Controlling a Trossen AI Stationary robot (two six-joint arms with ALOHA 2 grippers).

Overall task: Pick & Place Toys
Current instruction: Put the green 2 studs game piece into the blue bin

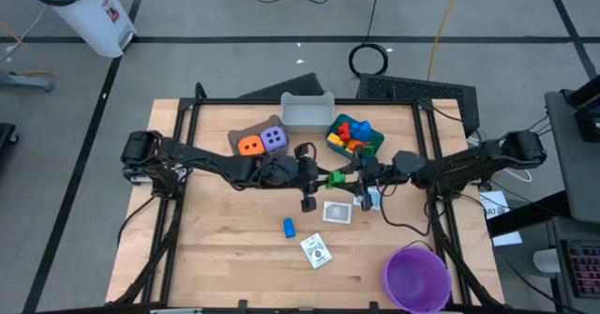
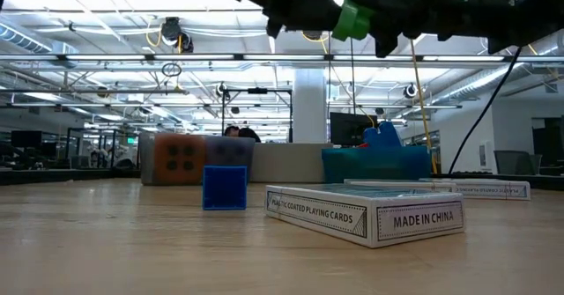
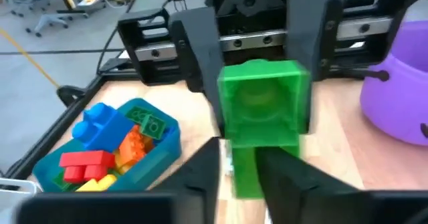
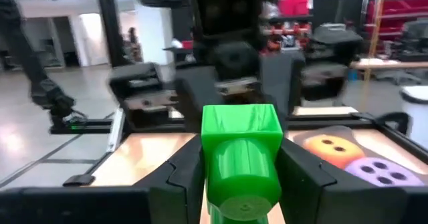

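The green brick (image 1: 337, 176) stands roughly upright between my grippers; my left gripper (image 1: 317, 175) and right gripper (image 1: 354, 176) each clamp an end.

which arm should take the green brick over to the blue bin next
Right, probably. The right end effector and left end effector both seem to grip the green brick at mid-table. The blue bin lies on the right arm's side of that meeting point, so the right arm has the shorter move.
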